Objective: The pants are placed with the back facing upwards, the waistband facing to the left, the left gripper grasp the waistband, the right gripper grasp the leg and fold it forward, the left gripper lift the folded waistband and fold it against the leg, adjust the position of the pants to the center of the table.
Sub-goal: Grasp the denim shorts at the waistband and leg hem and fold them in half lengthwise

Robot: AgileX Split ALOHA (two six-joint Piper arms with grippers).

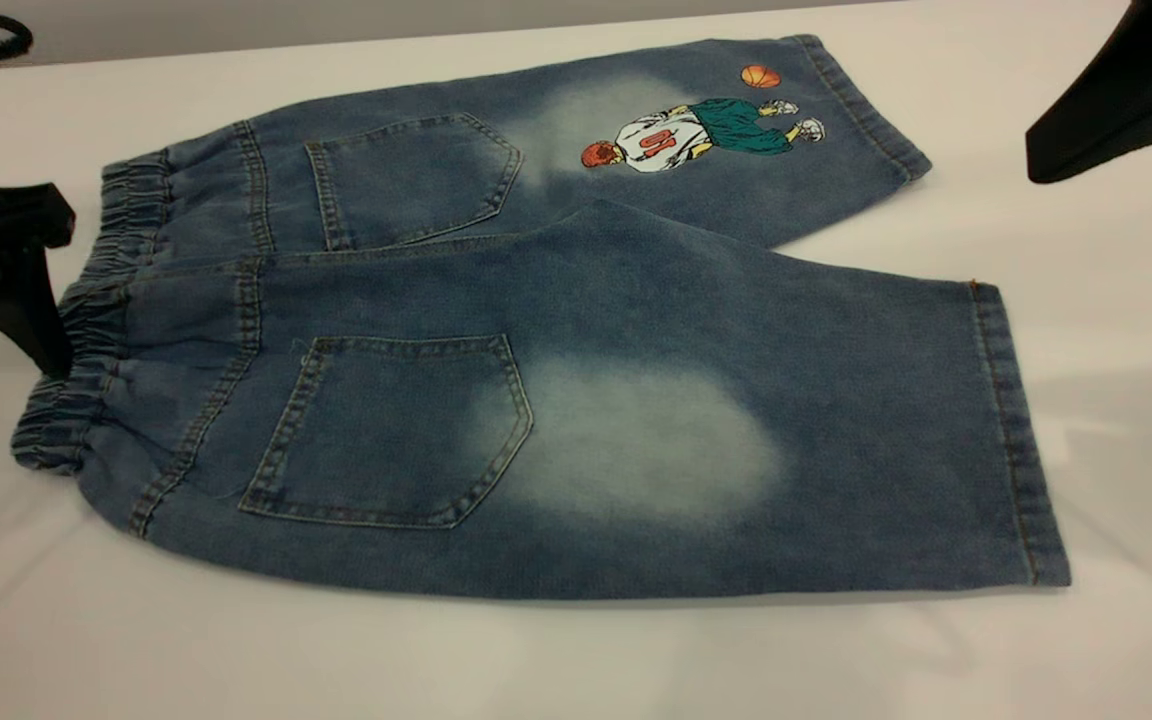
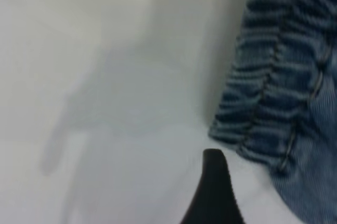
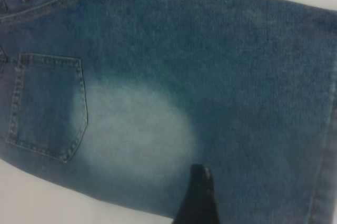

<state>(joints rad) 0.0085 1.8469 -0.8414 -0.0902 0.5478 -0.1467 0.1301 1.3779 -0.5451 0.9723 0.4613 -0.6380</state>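
My left gripper (image 1: 6, 290) hovers at the waistband (image 1: 86, 330) for the grasp, jaw state unclear, pants (image 1: 576, 400) flat, back up.

One pair of pants (image 1: 576, 330) lies on the bench (image 1: 576, 660), its waistband (image 1: 86, 340) toward the bench's left edge. Count on the garment: two legs, two back patch pockets, two whitish faded patches, one basketball-player print (image 1: 701, 135) with one orange ball (image 1: 760, 76). Two grippers are partly visible: left gripper (image 1: 6, 290), right gripper (image 1: 1136, 110).
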